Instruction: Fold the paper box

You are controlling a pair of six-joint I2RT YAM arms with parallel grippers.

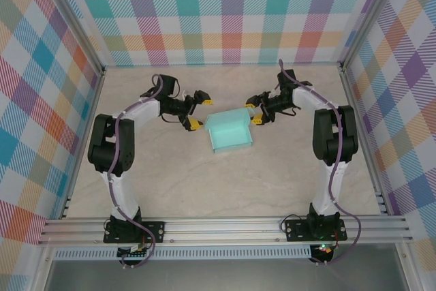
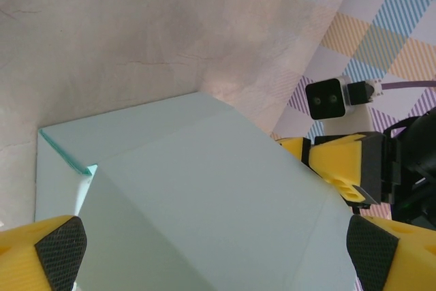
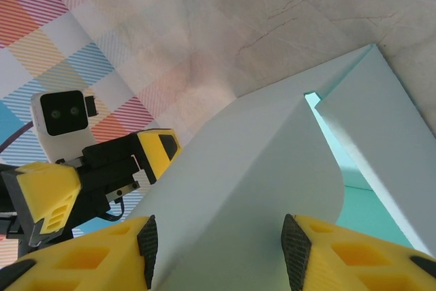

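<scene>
The paper box [image 1: 230, 132] is pale mint card, partly folded, lying mid-table with a raised flap on its far side. My left gripper [image 1: 198, 111] stands wide open at the box's left far corner. In the left wrist view its black pads [image 2: 63, 249] sit far apart at the bottom corners, with the box's panel [image 2: 204, 195] spread between and beyond them. My right gripper [image 1: 256, 112] is at the box's right far corner. Its jaws stand part open around the raised flap [image 3: 266, 168], and I cannot tell whether its pads [image 3: 147, 244] touch the card.
The marble-look tabletop [image 1: 170, 182] is ringed by checked cloth walls [image 1: 225, 11] on three sides. An aluminium rail [image 1: 225, 226] carrying both arm bases runs along the near edge. The two grippers face each other closely across the box.
</scene>
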